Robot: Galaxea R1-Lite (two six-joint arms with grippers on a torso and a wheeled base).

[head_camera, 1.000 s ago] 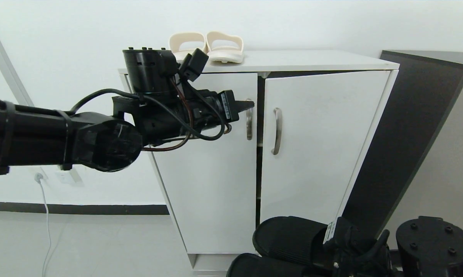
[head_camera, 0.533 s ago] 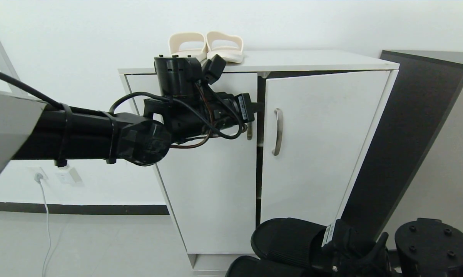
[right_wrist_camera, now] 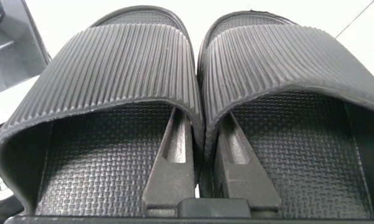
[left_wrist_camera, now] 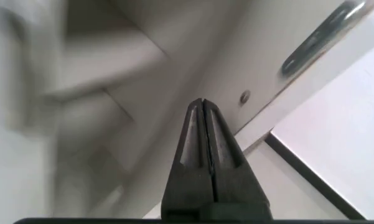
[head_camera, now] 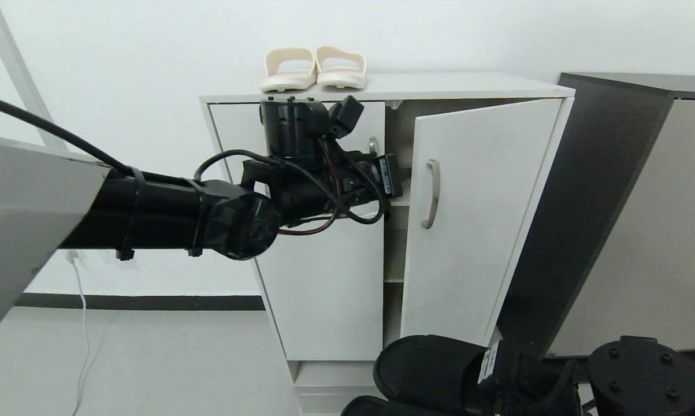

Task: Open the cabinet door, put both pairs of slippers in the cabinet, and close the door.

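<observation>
Left claw (left_wrist_camera: pixel 202 112), fingers pressed together, sits in the gap beside the partly open right door (head_camera: pixel 480 219). Right claw (right_wrist_camera: pixel 202 118) pinches the black slippers (right_wrist_camera: pixel 124 74) low in front. Cream slippers (head_camera: pixel 315 68) lie atop the cabinet (head_camera: pixel 468 86). Risk: the left claw slips off the door edge, leaving the opening too narrow.

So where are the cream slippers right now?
In the head view, the cream slippers sit side by side on top of the white cabinet, near its left end.
</observation>
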